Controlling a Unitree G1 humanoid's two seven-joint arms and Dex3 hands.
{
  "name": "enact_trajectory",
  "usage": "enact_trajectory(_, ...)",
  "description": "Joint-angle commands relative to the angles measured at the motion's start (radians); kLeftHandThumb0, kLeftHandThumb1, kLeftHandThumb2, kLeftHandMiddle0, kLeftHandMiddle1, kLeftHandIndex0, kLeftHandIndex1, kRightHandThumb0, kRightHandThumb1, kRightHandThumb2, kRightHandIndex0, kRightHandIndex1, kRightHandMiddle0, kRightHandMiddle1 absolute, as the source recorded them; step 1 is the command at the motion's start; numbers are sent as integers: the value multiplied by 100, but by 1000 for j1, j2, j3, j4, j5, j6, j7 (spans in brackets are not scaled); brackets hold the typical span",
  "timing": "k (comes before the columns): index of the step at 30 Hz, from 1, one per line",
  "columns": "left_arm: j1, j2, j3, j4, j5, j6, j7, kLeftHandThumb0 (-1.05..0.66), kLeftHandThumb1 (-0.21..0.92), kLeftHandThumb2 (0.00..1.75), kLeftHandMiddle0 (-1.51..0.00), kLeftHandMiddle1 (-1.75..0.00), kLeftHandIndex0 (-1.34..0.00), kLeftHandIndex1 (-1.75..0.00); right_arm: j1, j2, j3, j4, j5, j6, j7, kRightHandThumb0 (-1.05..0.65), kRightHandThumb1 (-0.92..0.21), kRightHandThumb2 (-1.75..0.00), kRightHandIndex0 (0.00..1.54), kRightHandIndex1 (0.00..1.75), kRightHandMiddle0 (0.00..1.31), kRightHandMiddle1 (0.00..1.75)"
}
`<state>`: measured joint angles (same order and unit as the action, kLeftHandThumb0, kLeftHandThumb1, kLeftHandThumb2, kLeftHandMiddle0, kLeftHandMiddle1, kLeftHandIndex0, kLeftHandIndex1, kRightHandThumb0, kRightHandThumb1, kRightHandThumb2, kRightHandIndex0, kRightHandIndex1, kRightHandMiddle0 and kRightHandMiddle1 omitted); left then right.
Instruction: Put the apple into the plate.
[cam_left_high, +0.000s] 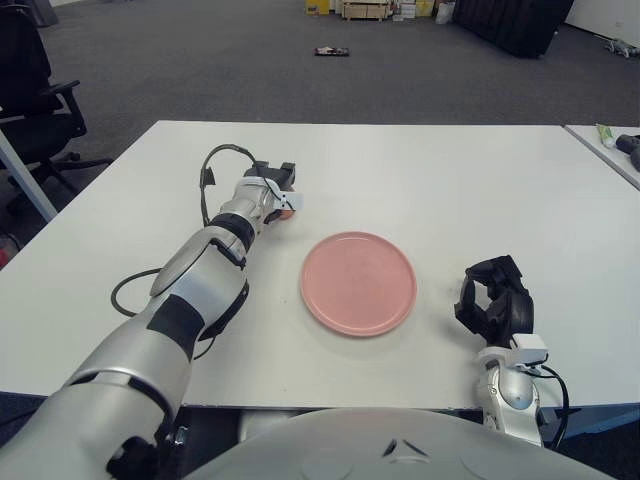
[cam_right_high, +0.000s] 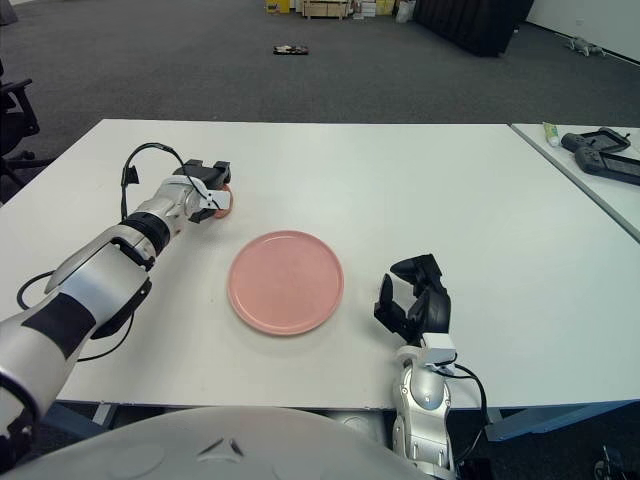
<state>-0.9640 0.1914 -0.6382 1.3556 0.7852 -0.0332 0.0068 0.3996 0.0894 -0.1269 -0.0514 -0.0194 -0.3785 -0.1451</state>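
My left hand is curled around the apple on the table, up and left of the plate. Only a sliver of fruit shows, so a shallow grip could let it roll away on lifting. My right hand hangs loosely open right of the plate.

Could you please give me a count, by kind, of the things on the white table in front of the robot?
Apple, at the left hand: 1
Pink plate: 1
Right hand, right of the plate
Total: 2
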Motion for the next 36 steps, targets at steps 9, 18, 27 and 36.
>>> enact_trajectory(9,73,62,14,26,-5,-38,22,0,10,148,-80,-148,-65,-175,-50,-11,-4,34,4,-25,7,-40,-59,-98,59,144,40,175)
enact_trajectory(18,33,128,89,-13,-77,-82,18,0,-3,163,-94,-151,-66,-175,-79,-11,-15,62,4,-11,-2,-40,-58,-99,59,144,41,175)
enact_trajectory(27,53,137,95,-17,-83,-111,61,0,-3,165,-93,-156,-65,-175,-105,-15,-18,95,-7,-29,-9,-40,-58,-99,60,146,41,175)
enact_trajectory(36,17,163,106,-45,-98,-128,53,0,-1,163,-92,-156,-63,-175,-120,-14,-22,111,-22,-27,-21,-40,-57,-100,59,145,41,175)
